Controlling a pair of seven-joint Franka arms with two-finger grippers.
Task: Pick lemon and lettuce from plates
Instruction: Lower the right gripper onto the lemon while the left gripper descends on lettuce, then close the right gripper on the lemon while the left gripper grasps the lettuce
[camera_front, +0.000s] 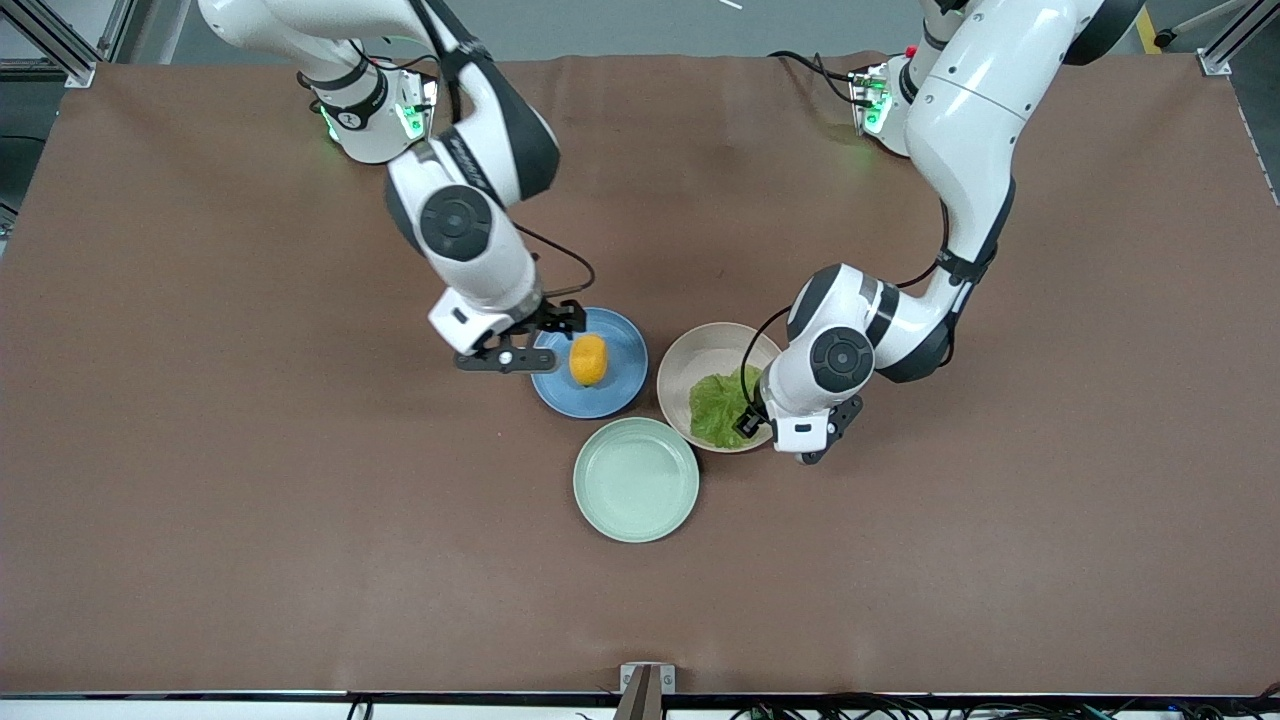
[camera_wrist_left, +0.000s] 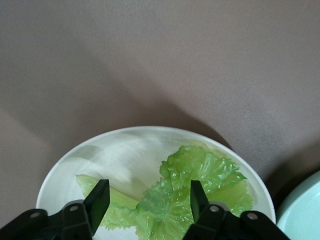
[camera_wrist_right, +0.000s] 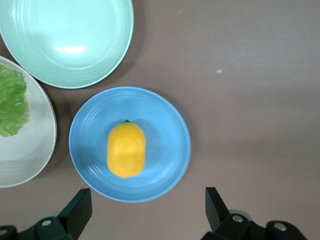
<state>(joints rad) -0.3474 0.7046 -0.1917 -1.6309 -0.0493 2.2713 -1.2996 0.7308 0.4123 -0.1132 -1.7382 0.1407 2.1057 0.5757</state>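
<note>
From the front, the lemon (camera_front: 588, 359) lay on the blue plate (camera_front: 620, 340), the lettuce (camera_front: 718, 408) on the beige plate (camera_front: 700, 352).

In the left wrist view, the left gripper (camera_wrist_left: 146, 201) straddled the lettuce open, probably about to pinch.

In the right wrist view, the right gripper (camera_wrist_right: 147, 207) hung open above the plate's rim, lining up on the lemon.

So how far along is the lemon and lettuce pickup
Nothing is picked yet. The small yellow-orange lemon sits on the round blue plate, right hand open over it. The crinkled green lettuce leaf lies on the beige plate, open left hand straddling it.
</note>
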